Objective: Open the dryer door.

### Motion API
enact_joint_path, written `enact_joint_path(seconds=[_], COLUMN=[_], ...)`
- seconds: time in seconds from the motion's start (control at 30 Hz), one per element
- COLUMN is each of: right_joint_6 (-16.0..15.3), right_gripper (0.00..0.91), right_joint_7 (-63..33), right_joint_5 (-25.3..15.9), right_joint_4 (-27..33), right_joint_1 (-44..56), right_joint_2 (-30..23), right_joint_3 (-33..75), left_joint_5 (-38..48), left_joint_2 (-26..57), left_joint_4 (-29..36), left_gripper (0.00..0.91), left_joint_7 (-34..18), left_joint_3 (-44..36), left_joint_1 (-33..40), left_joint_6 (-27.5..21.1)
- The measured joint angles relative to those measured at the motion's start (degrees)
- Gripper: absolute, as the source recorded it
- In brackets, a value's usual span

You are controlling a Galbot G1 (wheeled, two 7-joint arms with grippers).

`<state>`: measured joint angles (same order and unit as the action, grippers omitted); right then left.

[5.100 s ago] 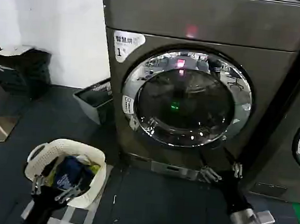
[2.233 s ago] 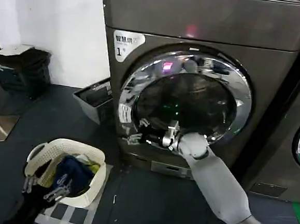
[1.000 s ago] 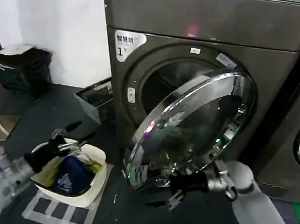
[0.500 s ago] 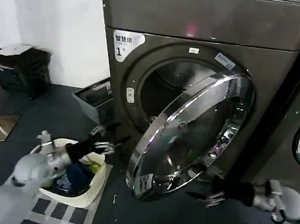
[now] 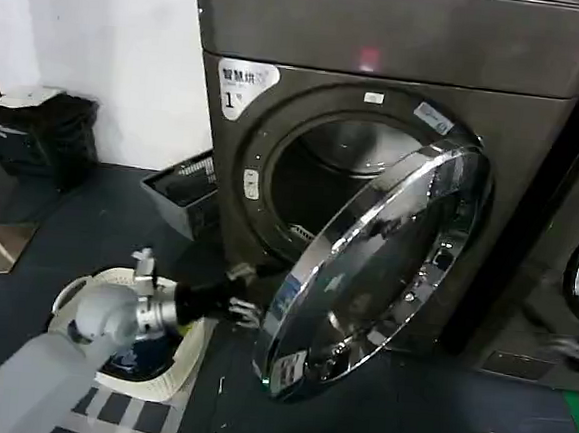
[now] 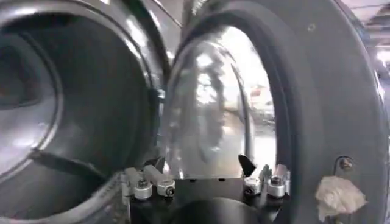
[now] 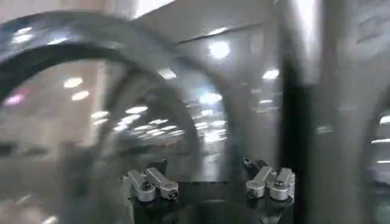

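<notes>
The dryer (image 5: 404, 35) is a dark grey-brown front-loader with a white "1" sticker (image 5: 242, 80) and a red light. Its dryer door (image 5: 385, 274), chrome-rimmed with dark glass, stands swung out at an angle, so the drum opening (image 5: 323, 179) shows. My left gripper (image 5: 248, 294) is open at the door's free edge, low down, between door and machine front. From the left wrist, the left gripper (image 6: 203, 165) faces the door's grey inner side (image 6: 329, 91), with the drum opening (image 6: 61, 109) beside it. My right gripper (image 7: 205, 165) is open, empty, facing shiny reflecting metal.
A white laundry basket (image 5: 183, 354) with clothes sits on the floor under my left arm. A grey bin (image 5: 186, 193) and a black crate (image 5: 35, 136) stand by the wall at the left. The neighbouring machine (image 5: 564, 298) is close on the right.
The door went from closed to swung well open. My left gripper moved right from the basket to the door's free edge. My right arm drew off to the right.
</notes>
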<state>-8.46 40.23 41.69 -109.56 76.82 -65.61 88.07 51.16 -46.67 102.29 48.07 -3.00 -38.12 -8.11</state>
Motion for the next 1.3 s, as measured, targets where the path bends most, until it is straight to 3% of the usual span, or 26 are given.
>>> enact_joint_path(seconds=[0.13, 0.27, 0.5, 0.7, 0.8, 1.1, 1.3], right_joint_6=[0.17, -3.04, -7.43, -9.54, -9.76, -9.66, -10.11], right_gripper=[0.907, 0.907, 0.907, 0.907, 0.907, 0.907, 0.907], right_joint_7=[-12.77, -22.82, -33.48, -35.7, -35.68, -37.1, -37.64], right_joint_5=[-0.66, -3.87, -3.81, -4.28, -6.72, -8.22, -8.15], right_joint_4=[-0.55, 0.81, 4.25, 4.98, 5.63, 6.4, 7.23], right_joint_1=[2.18, 4.88, 9.85, 13.42, 14.7, 16.06, 16.45], right_joint_2=[1.33, 2.45, 5.81, 7.75, 8.32, 8.93, 9.64], right_joint_3=[6.33, 12.38, 22.4, 29.48, 32.58, 36.68, 37.5], left_joint_5=[0.05, 0.45, 0.35, 0.01, -0.62, -3.99, -4.25], left_joint_2=[-1.19, -3.09, -8.71, -15.86, -19.43, -28.55, -33.82], left_joint_4=[-0.14, -0.5, -3.21, -7.55, -9.99, -15.75, -20.13], left_gripper=[0.907, 0.907, 0.907, 0.907, 0.907, 0.907, 0.907], left_joint_7=[0.68, 0.62, -0.51, -2.6, -3.76, -7.28, -13.44], left_joint_3=[-4.75, -10.35, -21.32, -27.59, -28.99, -30.11, -28.92], left_joint_1=[2.63, 6.33, 14.97, 19.93, 21.81, 23.66, 24.48], left_joint_6=[0.23, 0.79, 1.44, 1.8, 1.75, 1.82, 0.33])
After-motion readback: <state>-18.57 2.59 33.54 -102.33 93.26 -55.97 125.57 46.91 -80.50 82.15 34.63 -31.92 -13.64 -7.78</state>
